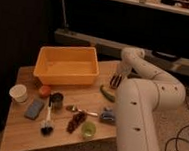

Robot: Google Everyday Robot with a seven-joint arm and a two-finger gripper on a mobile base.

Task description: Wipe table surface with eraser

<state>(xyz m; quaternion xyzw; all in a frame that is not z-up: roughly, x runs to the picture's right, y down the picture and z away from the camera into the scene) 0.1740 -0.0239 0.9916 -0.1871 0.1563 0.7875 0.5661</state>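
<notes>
While the light wooden tabletop (pixel 22 133) fills the lower left of the frame, we see our end effector (pixel 116 82) just right of centre, beside the orange bin (pixel 62 78); whether it is wide or narrow we cannot tell.

The wooden tabletop (pixel 24 136) carries an orange bin (pixel 68 65), a white cup (pixel 19 93), a grey-blue block (pixel 34 108), a brush (pixel 47 120) and a green cup (pixel 88 130). My end effector (pixel 116 81) hangs near its far right edge.

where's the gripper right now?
In the camera view, the gripper is near the right-hand edge of the table surface, just right of the yellow bin and just behind the green item.
</notes>
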